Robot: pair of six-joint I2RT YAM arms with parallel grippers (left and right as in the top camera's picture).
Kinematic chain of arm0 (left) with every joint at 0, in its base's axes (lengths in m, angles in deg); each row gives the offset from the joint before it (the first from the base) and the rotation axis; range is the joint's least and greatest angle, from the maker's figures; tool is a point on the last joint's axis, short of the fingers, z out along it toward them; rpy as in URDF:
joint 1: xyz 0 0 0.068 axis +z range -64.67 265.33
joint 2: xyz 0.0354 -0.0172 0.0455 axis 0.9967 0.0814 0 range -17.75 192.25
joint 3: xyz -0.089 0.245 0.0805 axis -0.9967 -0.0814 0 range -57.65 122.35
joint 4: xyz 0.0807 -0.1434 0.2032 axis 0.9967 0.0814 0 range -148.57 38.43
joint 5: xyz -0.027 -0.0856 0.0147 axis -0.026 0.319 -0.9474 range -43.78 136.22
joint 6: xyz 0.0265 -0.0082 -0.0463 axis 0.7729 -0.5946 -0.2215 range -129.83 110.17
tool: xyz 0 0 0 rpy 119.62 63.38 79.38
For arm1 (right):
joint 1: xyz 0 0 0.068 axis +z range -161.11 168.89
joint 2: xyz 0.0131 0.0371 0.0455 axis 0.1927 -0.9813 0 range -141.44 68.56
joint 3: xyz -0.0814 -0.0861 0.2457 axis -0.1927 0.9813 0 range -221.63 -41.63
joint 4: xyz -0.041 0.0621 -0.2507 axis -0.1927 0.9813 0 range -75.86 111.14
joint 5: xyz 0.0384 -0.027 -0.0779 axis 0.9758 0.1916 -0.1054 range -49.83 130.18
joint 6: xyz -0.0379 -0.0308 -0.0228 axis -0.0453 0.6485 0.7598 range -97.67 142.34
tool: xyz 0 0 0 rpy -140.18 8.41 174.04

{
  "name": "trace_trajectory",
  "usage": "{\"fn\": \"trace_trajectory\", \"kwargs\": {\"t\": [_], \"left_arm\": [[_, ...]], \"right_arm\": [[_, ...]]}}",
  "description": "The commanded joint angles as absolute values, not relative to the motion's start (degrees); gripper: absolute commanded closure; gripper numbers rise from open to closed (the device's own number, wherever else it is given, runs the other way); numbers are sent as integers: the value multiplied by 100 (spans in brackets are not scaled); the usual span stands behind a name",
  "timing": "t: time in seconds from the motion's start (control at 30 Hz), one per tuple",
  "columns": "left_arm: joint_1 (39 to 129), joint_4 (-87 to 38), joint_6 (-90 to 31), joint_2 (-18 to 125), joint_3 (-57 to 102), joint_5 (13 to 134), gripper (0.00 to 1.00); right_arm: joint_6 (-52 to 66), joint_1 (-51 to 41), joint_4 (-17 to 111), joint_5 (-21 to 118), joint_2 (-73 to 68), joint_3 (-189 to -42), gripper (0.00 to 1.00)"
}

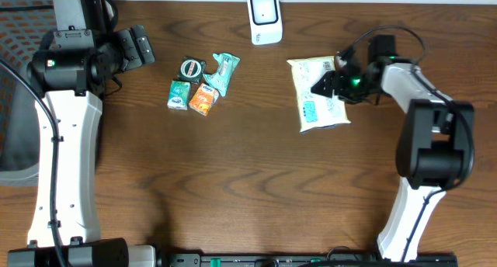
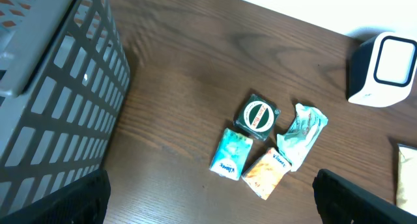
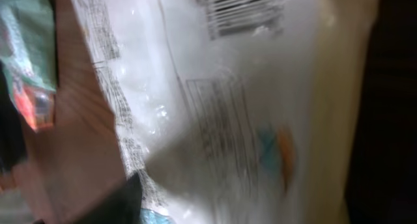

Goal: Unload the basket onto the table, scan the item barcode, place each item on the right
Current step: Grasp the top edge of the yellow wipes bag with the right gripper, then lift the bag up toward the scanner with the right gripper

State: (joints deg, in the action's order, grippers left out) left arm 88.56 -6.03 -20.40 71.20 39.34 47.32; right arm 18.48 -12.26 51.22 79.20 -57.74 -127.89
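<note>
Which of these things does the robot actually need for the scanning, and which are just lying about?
In the job: white packet with its barcode; white scanner; right claw, over the packet.

Lying about for now: square dark green packet; teal wrapper; green packet; orange packet; grey basket; left claw, open, off to the side.

you see the pale plastic packet [image 1: 313,112] lying flat, its barcode [image 3: 241,12] facing up; your white scanner [image 1: 265,17] stands apart, further back and left
</note>
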Motion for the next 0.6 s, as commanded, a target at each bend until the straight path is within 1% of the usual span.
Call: {"fn": "trace_trajectory", "kwargs": {"t": [0.0,0.03,0.17,0.27,0.43,0.57], "left_arm": [[8854,-588,-2088,7153,3910,4660,2],[8854,-588,-2088,7153,3910,4660,2],[8854,-588,-2086,7153,3910,4660,2],[8854,-590,-2088,7153,3910,4660,3],[8854,-588,-2086,7153,3910,4660,2],[8854,-588,-2088,7153,3910,4660,2]], "right_arm": [[1776,-904,5120,7638,-6458,-12584,87],[1655,-867,5105,7649,-6467,-12584,99],[1365,-856,5076,7721,-6303,-12604,99],[1358,-924,5098,7719,-5897,-12608,99],[1876,-944,5105,7741,-4861,-12608,99],[2781,-795,5103,8027,-4030,-12608,99]]}}
